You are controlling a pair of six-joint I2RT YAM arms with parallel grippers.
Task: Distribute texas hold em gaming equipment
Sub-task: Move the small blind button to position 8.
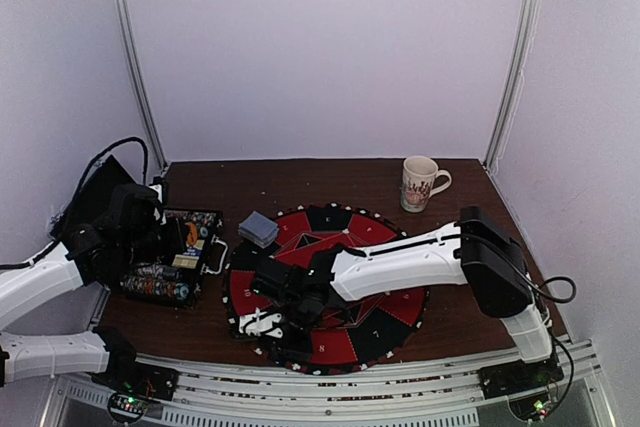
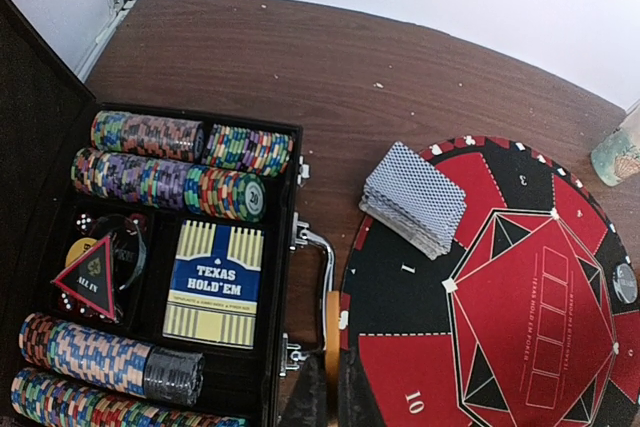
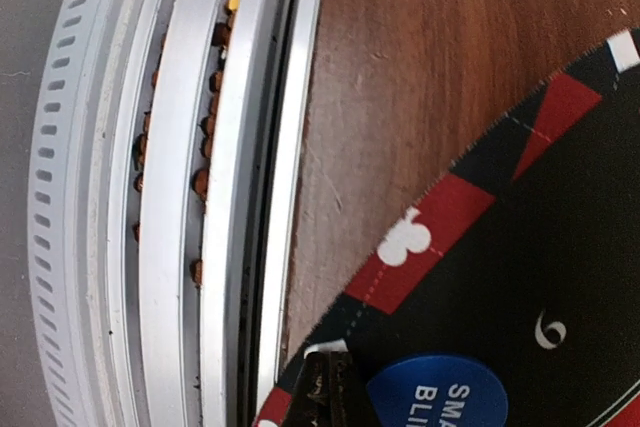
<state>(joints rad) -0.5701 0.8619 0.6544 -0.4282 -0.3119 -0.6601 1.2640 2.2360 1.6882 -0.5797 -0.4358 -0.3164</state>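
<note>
The blue small-blind button (image 3: 437, 392) lies on the round mat (image 3: 560, 247) at the frame's bottom edge, just beside the right pincer (image 3: 325, 387), whose tips are closed together. At left, the open case (image 2: 284, 387) holds chip rows (image 2: 170, 172) and a card box (image 2: 213, 282), and the card deck (image 2: 415, 197) sits on the mat's upper-left rim. The left pincer (image 2: 325, 397) hangs beside the case, tips together.
</note>
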